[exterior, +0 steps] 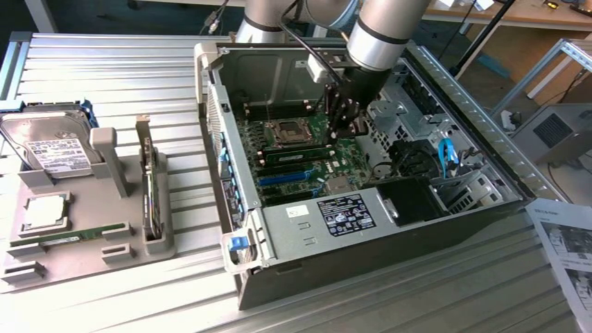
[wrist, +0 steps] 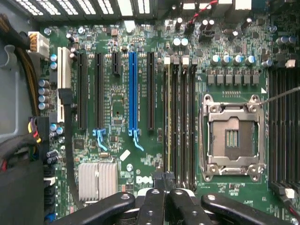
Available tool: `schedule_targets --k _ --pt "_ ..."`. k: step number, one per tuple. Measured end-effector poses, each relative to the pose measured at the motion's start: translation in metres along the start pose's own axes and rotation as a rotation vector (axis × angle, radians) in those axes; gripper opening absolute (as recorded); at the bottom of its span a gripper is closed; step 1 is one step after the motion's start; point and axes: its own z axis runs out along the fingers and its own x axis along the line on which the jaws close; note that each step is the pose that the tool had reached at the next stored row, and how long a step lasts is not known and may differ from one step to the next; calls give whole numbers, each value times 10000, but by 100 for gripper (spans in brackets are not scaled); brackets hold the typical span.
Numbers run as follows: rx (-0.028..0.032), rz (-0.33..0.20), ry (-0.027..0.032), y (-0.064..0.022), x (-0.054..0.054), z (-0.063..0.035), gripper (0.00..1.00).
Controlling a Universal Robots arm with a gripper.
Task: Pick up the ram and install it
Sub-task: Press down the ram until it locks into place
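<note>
Jaws closed over motherboard [wrist: 119, 96], computer case [exterior: 306, 239] on ribbed metal table [exterior: 111, 69], wooden bench [exterior: 545, 14] behind

Closed tool [wrist: 164, 185] over green motherboard [wrist: 119, 75] with blue slot [wrist: 133, 89], silver heatsink [wrist: 97, 180] and processor socket [wrist: 230, 140].

The computer case [exterior: 306, 243] is bare sheet metal with a dull grey finish. It stands on a table [exterior: 111, 62] of ribbed, satin-bright aluminium slats, near a tray [exterior: 93, 267] of matt grey plastic and a hard drive [exterior: 51, 132] with a shiny metal lid (its label [exterior: 55, 154] looks like white paper). Inside, the motherboard [wrist: 117, 79] is glossy green board carrying 1 blue plastic slot [wrist: 132, 89] among black ones, a finned bare-metal heatsink [wrist: 97, 180] and a polished metal socket frame [wrist: 232, 136]; the gripper [wrist: 164, 187] is smooth black with a faint sheen.
</note>
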Motion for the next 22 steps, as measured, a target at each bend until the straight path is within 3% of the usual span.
schedule_targets --k 7,11,22 --pt "-2 0 3 -138 -1 -6 11" --pt "-2 0 2 -139 0 -5 11" --pt "1 0 2 -139 -5 150 11"
